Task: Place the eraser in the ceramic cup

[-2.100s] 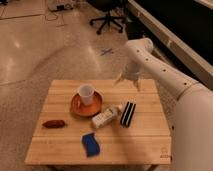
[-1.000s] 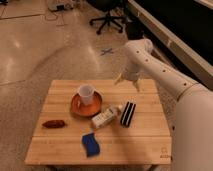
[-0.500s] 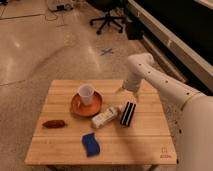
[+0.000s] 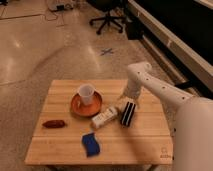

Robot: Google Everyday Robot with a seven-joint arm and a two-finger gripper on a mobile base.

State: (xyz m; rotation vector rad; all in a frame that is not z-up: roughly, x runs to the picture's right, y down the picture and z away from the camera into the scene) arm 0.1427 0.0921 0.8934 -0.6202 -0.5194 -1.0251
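Note:
The eraser [image 4: 128, 113], a black block with white lengthwise stripes, lies flat on the wooden table [image 4: 65, 150] right of centre. The white ceramic cup [image 4: 86, 93] stands upright on an orange-brown saucer [image 4: 76, 107] to the left of the eraser. My gripper [image 4: 125, 100] hangs from the white arm [image 4: 150, 85] that reaches in from the right. It is low over the far end of the eraser, very close to it. I cannot tell if it touches the eraser. The cup looks empty.
A white bottle [image 4: 105, 118] lies on its side between the saucer and the eraser, almost against the eraser. A blue sponge [image 4: 91, 144] lies near the front edge. A red-brown oblong thing [image 4: 54, 123] lies at the left. An office chair [image 4: 107, 17] stands on the floor behind.
My gripper has come down and toward me from above the table's far right part to just over the eraser's far end. The things on the table have not moved.

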